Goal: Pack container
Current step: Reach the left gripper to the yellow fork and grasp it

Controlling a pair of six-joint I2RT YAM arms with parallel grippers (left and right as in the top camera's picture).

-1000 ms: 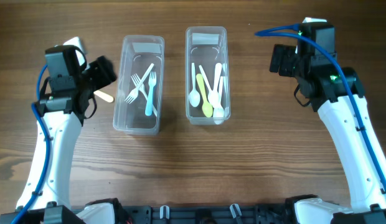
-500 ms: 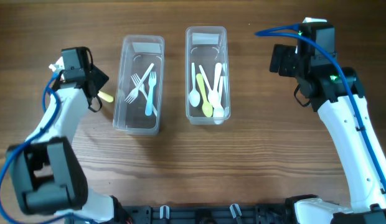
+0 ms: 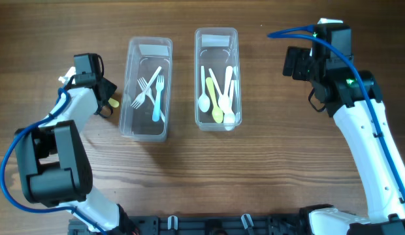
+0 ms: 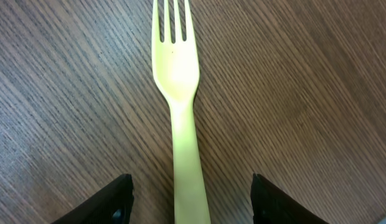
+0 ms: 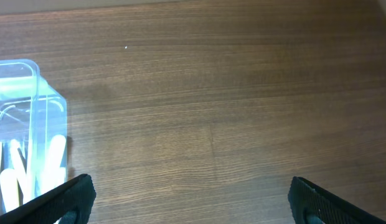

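A: What's packed?
B: Left container (image 3: 132, 85) holds forks (image 3: 156, 99); right container (image 3: 216, 31), spoons (image 3: 217, 108).
A: The yellow fork (image 4: 179, 112)?
B: Flat on the surface (image 3: 255, 170), left of both, between the released fingers (image 4: 112, 202) of the left end effector (image 4: 192, 202).

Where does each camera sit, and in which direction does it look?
Overhead: above the table, looking straight down on the fork box and spoon box; both arms show.
Left wrist: on the left arm, looking down at the yellow fork; the open left gripper shows at the bottom.
Right wrist: on the right arm, looking over wood to the spoon box's corner; the open right gripper shows at the bottom.
Shared: overhead and right wrist both show the spoon box.
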